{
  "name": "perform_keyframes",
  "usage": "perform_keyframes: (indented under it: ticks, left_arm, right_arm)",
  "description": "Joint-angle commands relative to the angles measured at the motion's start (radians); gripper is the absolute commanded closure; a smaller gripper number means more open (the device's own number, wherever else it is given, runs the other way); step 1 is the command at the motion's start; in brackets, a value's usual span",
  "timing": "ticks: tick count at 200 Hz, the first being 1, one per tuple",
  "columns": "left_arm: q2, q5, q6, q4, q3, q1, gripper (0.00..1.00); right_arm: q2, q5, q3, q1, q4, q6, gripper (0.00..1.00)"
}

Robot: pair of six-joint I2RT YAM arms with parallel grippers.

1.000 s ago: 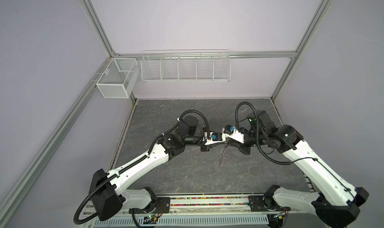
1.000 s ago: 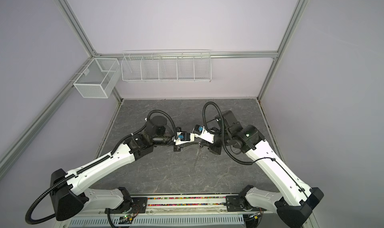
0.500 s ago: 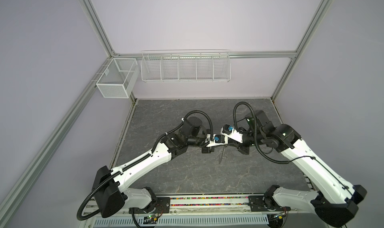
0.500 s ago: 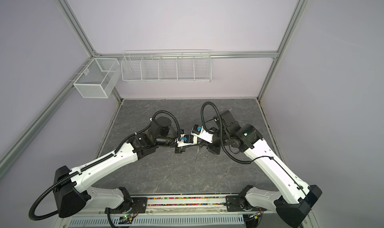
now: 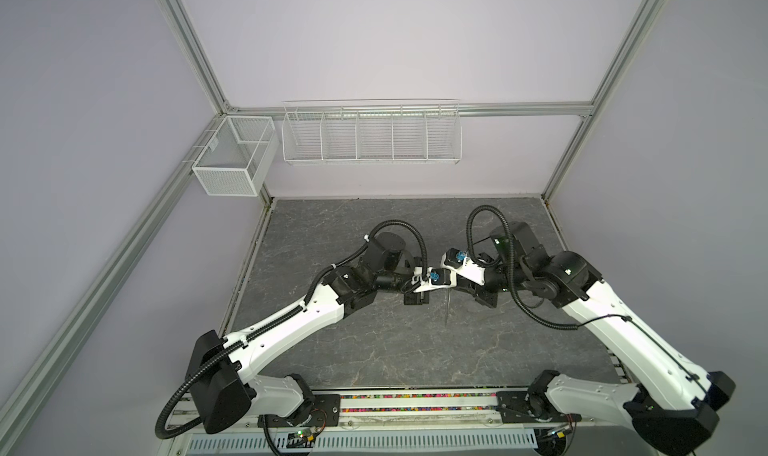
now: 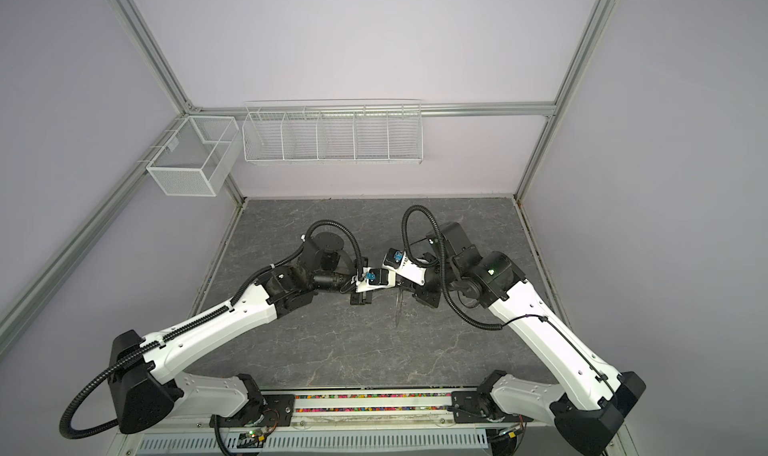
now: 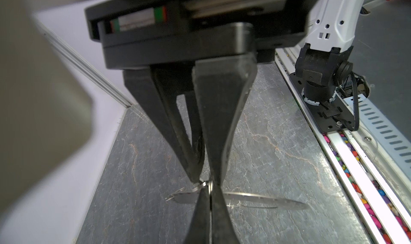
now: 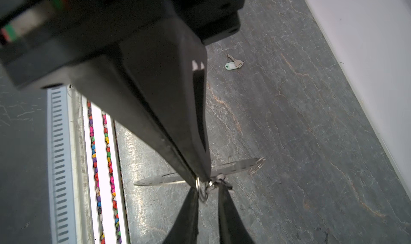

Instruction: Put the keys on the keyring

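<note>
The keyring (image 7: 255,201) hangs edge-on above the dark table, a thin flat metal ring with small holes along its rim; in both top views it is a thin sliver (image 5: 447,310) (image 6: 398,308) below where the two wrists meet. My left gripper (image 7: 210,187) is shut on the keyring at a small wire loop on its rim. My right gripper (image 8: 209,187) faces it tip to tip. Its fingers (image 8: 224,209) stand slightly apart on either side of that loop, open. One of the keys, silver with a white tag (image 8: 233,63), lies flat on the table beyond.
A long wire basket (image 5: 370,131) hangs on the back wall and a mesh box (image 5: 232,158) on the left wall. A rail filled with coloured beads (image 5: 415,404) runs along the table's front edge, with both arm bases on it.
My left gripper's jaws have closed on the keyring. The right jaws, shut before, have parted.
</note>
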Motion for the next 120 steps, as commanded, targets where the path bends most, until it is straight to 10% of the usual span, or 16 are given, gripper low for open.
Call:
perform_keyframes:
  ticks: [1,120]
  left_arm:
    - [-0.014,0.060,-0.064,0.071,-0.013,0.023,1.00]
    - [-0.077,0.272,-0.213,0.363,-0.153,0.087,1.00]
  right_arm:
    - [-0.077,0.019,-0.062,-0.027,0.102,-0.019,0.70]
    - [-0.134,-0.215,-0.234,-0.116,0.334,0.119,0.57]
